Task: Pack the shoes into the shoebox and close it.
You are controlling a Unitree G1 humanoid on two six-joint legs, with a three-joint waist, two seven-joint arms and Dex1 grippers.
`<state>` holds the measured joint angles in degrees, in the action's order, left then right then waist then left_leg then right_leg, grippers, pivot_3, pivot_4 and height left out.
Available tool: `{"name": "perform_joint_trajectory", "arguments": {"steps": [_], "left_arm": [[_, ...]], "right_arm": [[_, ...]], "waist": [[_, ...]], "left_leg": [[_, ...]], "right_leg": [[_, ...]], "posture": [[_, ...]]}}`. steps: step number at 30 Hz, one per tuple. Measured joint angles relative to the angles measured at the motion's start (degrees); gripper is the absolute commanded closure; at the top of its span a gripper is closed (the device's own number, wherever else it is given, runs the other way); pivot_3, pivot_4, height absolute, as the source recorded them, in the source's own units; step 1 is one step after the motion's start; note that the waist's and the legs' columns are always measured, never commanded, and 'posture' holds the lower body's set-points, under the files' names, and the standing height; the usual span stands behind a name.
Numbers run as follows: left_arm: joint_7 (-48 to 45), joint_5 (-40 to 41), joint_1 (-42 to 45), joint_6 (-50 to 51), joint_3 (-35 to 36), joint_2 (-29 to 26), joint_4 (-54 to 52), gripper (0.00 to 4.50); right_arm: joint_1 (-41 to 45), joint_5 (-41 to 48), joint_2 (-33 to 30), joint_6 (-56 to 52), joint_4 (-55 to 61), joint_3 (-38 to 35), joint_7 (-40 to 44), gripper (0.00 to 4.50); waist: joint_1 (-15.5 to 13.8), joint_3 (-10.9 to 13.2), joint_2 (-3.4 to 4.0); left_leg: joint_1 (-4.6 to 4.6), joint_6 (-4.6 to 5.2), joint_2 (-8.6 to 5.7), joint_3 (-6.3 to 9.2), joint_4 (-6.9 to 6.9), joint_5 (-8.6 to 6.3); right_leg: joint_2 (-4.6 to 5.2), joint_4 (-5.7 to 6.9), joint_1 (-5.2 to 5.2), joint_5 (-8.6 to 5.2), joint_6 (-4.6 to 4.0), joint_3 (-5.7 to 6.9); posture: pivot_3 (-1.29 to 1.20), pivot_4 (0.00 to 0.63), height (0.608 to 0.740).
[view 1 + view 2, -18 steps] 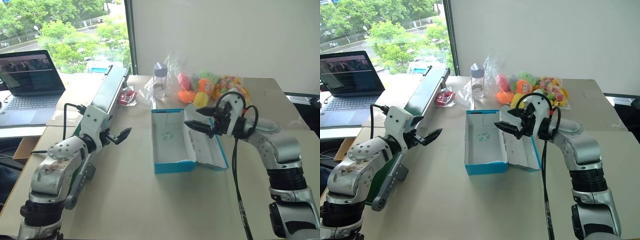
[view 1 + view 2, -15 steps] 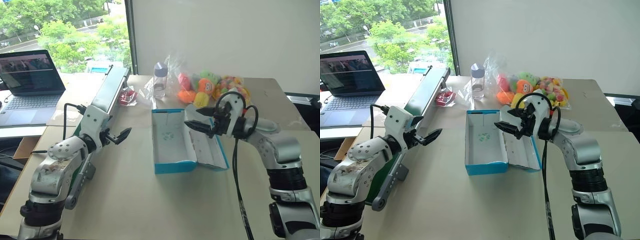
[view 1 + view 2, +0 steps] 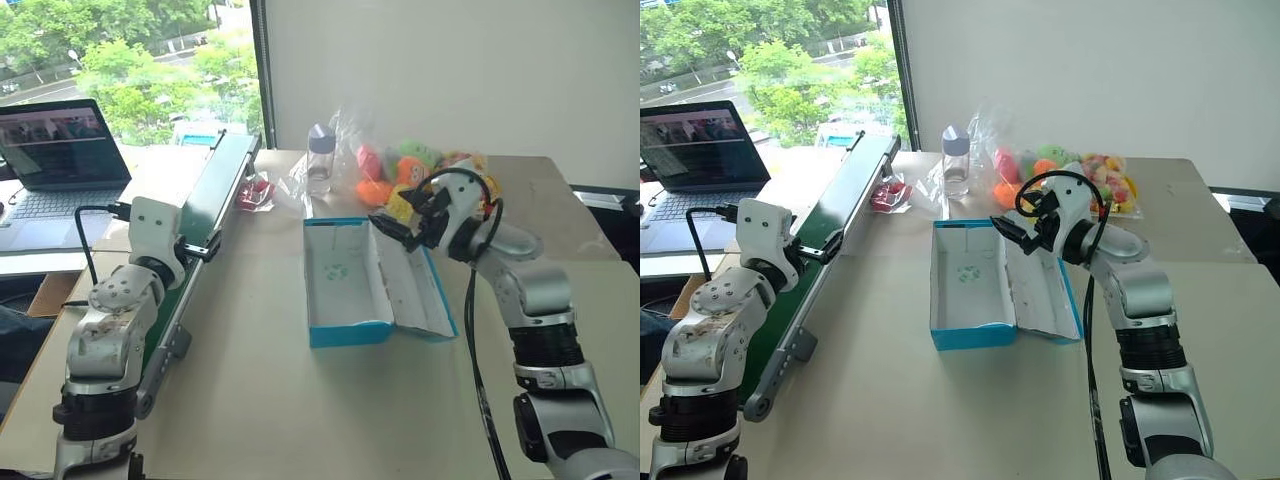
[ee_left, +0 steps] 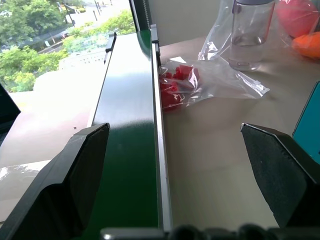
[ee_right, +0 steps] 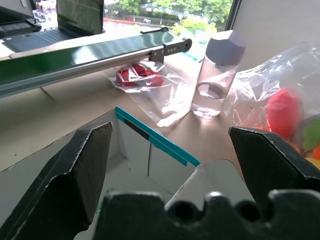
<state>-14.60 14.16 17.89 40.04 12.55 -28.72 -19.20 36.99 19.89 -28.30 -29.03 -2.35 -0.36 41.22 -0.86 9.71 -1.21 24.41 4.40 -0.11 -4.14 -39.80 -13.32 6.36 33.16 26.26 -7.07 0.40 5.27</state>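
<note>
The blue shoebox (image 3: 350, 333) lies open at the table's middle, white inside, with nothing in it. Its lid (image 3: 420, 295) lies flat to its right. The shoes are out of view. My right gripper (image 3: 392, 228) hovers open over the box's far right corner, pointing left towards the far wall; the right wrist view shows its fingers (image 5: 75, 170) wide apart above that wall. My left gripper (image 3: 825, 247) is open well to the left of the box, above the green conveyor belt (image 4: 125, 165), holding nothing.
The long green conveyor (image 3: 215, 190) runs along the table's left side. A laptop (image 3: 60, 160) sits beyond it. At the back stand a clear bottle (image 3: 319, 158), a bag of red pieces (image 3: 255, 192) and a bag of colourful plush toys (image 3: 420, 165).
My left arm has drawn back and swung left, from beside the box to over the conveyor. My right gripper has risen and moved towards the far end of the box.
</note>
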Motion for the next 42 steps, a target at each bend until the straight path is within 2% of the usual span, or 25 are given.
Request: {"name": "perform_joint_trajectory", "arguments": {"steps": [8,24,32,42], "left_arm": [[-5.7,5.6,0.3,0.6,-1.2,1.1,-1.9,0.0],[-4.4,5.1,2.9,2.2,-4.4,2.8,-0.8,0.0],[1.8,2.0,1.5,-0.8,2.0,3.3,6.2,0.0],[1.9,2.9,-2.7,-3.9,8.9,3.1,9.3,0.0]], "right_arm": [[0.0,7.3,-1.0,-7.8,3.5,-0.6,5.3,0.05],[-2.1,10.7,-2.6,-12.6,9.1,-1.5,5.7,0.05],[-2.2,12.4,-0.2,-14.9,11.7,0.8,4.5,0.05],[-2.2,12.3,-0.9,-14.9,12.4,3.9,6.9,0.05]], "waist": [[0.1,0.0,0.0],[0.1,0.0,0.0],[0.2,0.0,0.0],[0.0,0.0,0.0]], "left_leg": [[-0.05,-0.02,0.05,0.01,0.0,-0.01],[-0.05,-0.01,0.04,0.0,-0.02,0.01],[-0.06,-0.01,0.04,0.0,0.0,0.0],[-0.04,-0.45,0.04,0.0,-0.02,-0.25]], "right_leg": [[-0.02,0.04,0.01,0.0,-0.01,0.01],[-0.04,0.04,-0.01,0.0,-0.01,0.0],[-0.03,0.04,0.0,0.0,-0.01,0.0],[0.05,0.03,0.01,0.01,-0.01,0.04]], "posture": [[0.0,0.15,0.74],[0.0,0.15,0.74],[0.0,0.15,0.74],[0.0,0.15,0.74]]}}
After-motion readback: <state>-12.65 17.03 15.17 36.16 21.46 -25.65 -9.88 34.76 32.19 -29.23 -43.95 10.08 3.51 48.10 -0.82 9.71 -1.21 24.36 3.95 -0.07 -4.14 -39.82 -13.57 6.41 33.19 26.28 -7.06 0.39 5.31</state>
